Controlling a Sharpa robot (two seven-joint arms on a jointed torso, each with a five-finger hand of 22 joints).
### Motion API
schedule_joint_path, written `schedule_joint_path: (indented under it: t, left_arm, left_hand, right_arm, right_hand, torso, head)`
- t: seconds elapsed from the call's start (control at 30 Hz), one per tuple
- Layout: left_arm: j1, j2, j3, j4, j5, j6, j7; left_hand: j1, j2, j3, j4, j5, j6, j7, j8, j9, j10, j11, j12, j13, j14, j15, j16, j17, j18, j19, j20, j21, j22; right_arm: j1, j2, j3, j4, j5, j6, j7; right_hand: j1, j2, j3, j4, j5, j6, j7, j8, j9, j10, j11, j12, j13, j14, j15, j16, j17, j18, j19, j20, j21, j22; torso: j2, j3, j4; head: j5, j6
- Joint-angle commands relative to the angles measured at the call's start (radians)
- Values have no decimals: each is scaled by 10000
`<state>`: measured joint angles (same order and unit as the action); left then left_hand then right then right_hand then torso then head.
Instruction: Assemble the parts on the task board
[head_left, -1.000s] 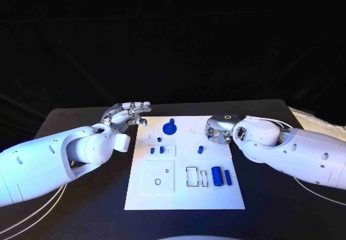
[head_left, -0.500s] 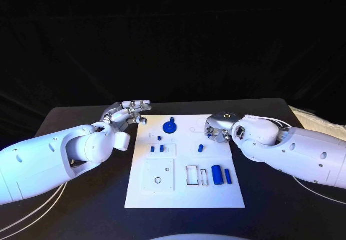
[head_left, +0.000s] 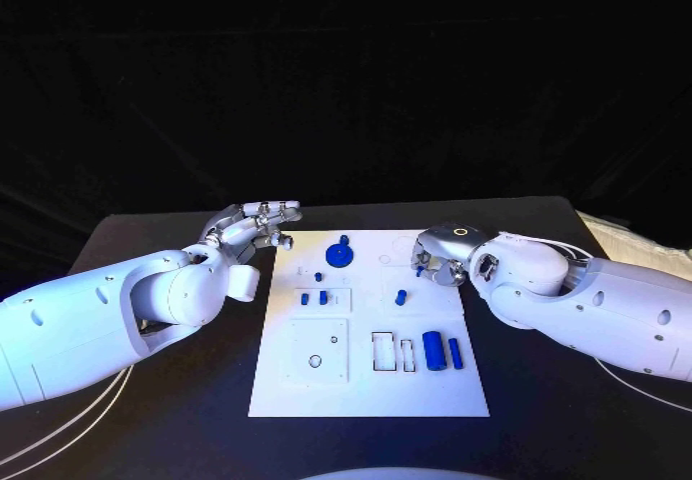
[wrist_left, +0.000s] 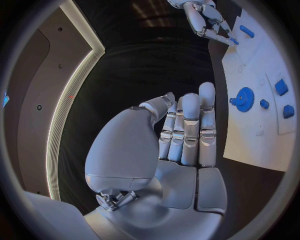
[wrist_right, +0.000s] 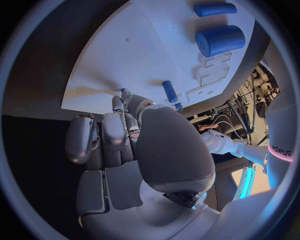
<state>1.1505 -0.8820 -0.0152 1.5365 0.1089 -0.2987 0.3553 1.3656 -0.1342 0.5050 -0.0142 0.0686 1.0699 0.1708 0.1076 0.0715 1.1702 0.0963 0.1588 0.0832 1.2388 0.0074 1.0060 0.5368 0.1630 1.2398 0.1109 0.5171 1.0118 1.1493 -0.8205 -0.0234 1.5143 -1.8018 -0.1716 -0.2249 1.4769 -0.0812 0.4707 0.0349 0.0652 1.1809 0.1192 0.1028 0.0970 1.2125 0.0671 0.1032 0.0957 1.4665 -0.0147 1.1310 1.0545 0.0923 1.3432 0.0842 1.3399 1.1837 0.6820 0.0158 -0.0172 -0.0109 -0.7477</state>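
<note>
The white task board (head_left: 368, 395) lies mid-table. On it are a blue gear (head_left: 340, 256), a tiny peg (head_left: 319, 276), two small blue blocks (head_left: 315, 298), a short peg (head_left: 401, 296), and a thick cylinder (head_left: 433, 352) beside a thin one (head_left: 456, 354). My right hand (head_left: 437, 262) hovers over the board's far right part with fingers curled, and a small blue part (head_left: 420, 270) shows at its fingertips (wrist_left: 232, 41). My left hand (head_left: 260, 225) hangs just off the board's far left corner, fingers straight and together, holding nothing. The gear (wrist_left: 244, 97) lies beyond its fingertips.
The near half of the board has a square inset plate (head_left: 315, 352) and narrow rectangular slots (head_left: 385, 352). Black table (head_left: 555, 430) surrounds the board. A pale bundle (head_left: 627, 240) sits at the table's right edge.
My right hand has shifted slightly over the board's far right part, and the small blue part now shows at its fingertips. The left hand has stayed still.
</note>
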Motion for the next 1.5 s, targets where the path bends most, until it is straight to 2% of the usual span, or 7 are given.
schedule_joint_path:
  t: [0.03, 0.37, 0.57, 0.73, 0.97, 1.1, 1.5]
  left_arm:
    - [0, 9, 6, 7, 47, 30, 47]
    - [-1, -4, 4, -5, 47, 25, 13]
    - [-6, 8, 4, -1, 47, 47, 5]
    - [-9, 22, 3, 26, 47, 64, -1]
    - [-10, 41, 2, 77, 47, 86, -13]
    - [-12, 50, 0, 106, 47, 95, -20]
    - [-13, 66, -5, 137, 21, 177, -95]
  left_hand:
    - [67, 72, -26, -1, 58, 30, -22, 67, 1, -19, -28, 67, 14, -74, 7, -18, -17, 200, -61, -27, -53, -14]
    - [85, 68, -44, -25, 62, 12, -14, 67, -3, -46, -21, 80, 12, -84, 8, -23, -45, 198, -57, -29, -63, -23]
    - [85, 68, -44, -25, 62, 12, -14, 67, -3, -46, -21, 80, 12, -84, 8, -23, -45, 198, -57, -29, -63, -23]
    - [85, 68, -44, -25, 62, 12, -14, 67, -3, -46, -21, 80, 12, -84, 8, -23, -45, 198, -57, -29, -63, -23]
    - [90, 67, -59, -37, 63, -4, -6, 66, -7, -66, -13, 90, 11, -91, 12, -22, -57, 196, -55, -30, -71, -30]
    - [90, 67, -59, -37, 63, -4, -6, 66, -7, -66, -13, 90, 11, -91, 12, -22, -57, 196, -55, -30, -71, -30]
    - [90, 67, -59, -37, 63, -4, -6, 66, -7, -66, -13, 90, 11, -91, 12, -22, -57, 196, -55, -30, -71, -30]
  right_arm:
    - [58, -114, 34, 171, 162, -358, -207]
    - [124, -301, 93, 1031, 395, -591, -138]
    - [18, -52, 100, 1777, 745, -648, 66]
    - [-110, 316, 97, 2065, 898, -481, 200]
    - [-490, 983, 50, 1892, 986, -91, 371]
    - [-699, 1297, 7, 1655, 1000, 56, 463]
    - [-979, 1806, -67, 1211, 1067, 322, 537]
  right_hand:
    - [-133, 61, 55, 6, -52, 68, 29, -33, 20, 170, -71, -61, 6, 253, -62, 33, 4, -63, 60, 17, 38, 2]
    - [-159, 50, 66, -1, -67, 67, 31, -40, 25, 169, -70, -80, -6, 254, -61, 48, 18, -64, 65, 16, 46, 15]
    - [-159, 62, 114, -28, -54, 51, 48, -57, 28, 164, -64, -106, -24, 257, -60, 71, 38, -67, 75, 13, 60, 35]
    - [-158, 65, 139, -47, -46, 41, 58, -67, 30, 163, -58, -121, -34, 259, -57, 85, 51, -65, 70, 13, 57, 28]
    - [-163, 57, 203, -104, 31, 19, 78, -92, 35, 159, -42, -157, -57, 257, -47, 95, 54, -63, 60, 17, 55, 20]
    - [-173, 60, 238, -131, 70, 5, 88, -106, 38, 156, -34, -176, -70, 259, -41, 114, 71, -60, 52, 21, 51, 11]
    - [-191, 65, 266, -150, 107, -4, 97, -117, 41, 155, -25, -192, -80, 258, -35, 121, 74, -60, 49, 25, 52, 10]
  torso:
    - [-6, -4, -1]
    - [6, -1, 8]
    - [7, -9, 3]
    - [8, -19, 12]
    - [21, -26, 6]
    - [20, -9, 7]
    - [19, -3, -7]
  head:
    - [-1, 10]
    - [73, 26]
    - [249, -24]
    - [431, -116]
    - [570, -194]
    - [652, -273]
    - [762, -365]
